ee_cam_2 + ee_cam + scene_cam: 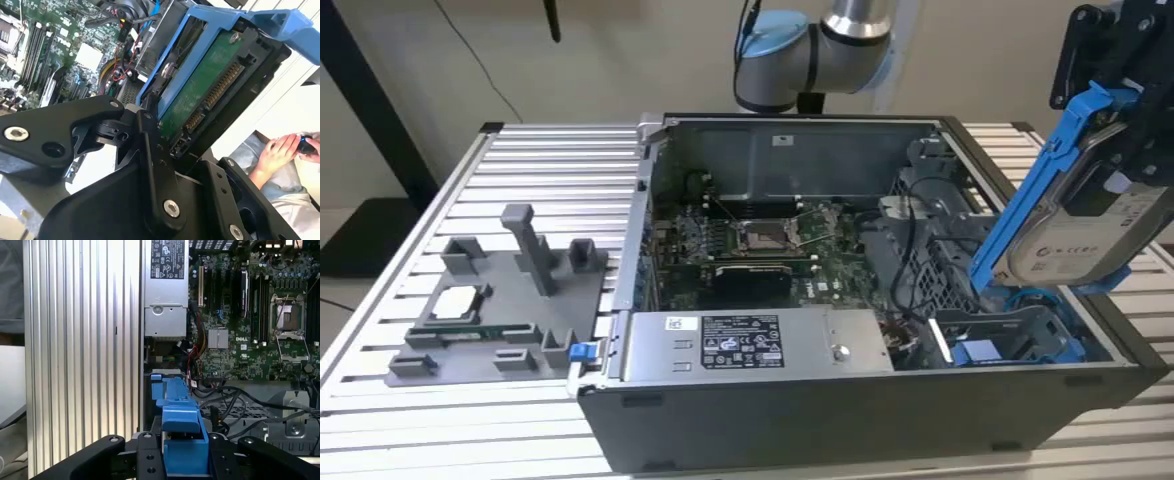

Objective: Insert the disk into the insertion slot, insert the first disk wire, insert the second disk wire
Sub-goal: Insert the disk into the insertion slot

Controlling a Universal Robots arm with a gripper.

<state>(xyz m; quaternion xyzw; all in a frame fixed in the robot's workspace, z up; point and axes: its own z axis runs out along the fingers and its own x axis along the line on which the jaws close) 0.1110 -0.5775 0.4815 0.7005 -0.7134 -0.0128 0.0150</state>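
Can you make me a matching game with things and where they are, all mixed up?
Things:
1. the disk
2. power-supply box
3. motherboard
4. grey parts holder

Places:
a. on the table, at the exterior view's left
b. middle of the case floor
c. held by the gripper, above the case
d. inside the case, against its wall nearest the exterior view

Pairs: 1-c, 2-d, 3-b, 4-a.

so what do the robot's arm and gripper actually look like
The arm is a silver-grey metal tube with rounded light-blue joint caps. The gripper is matte black in the first wrist view: flat angular linkage plates pinned with silver screws.
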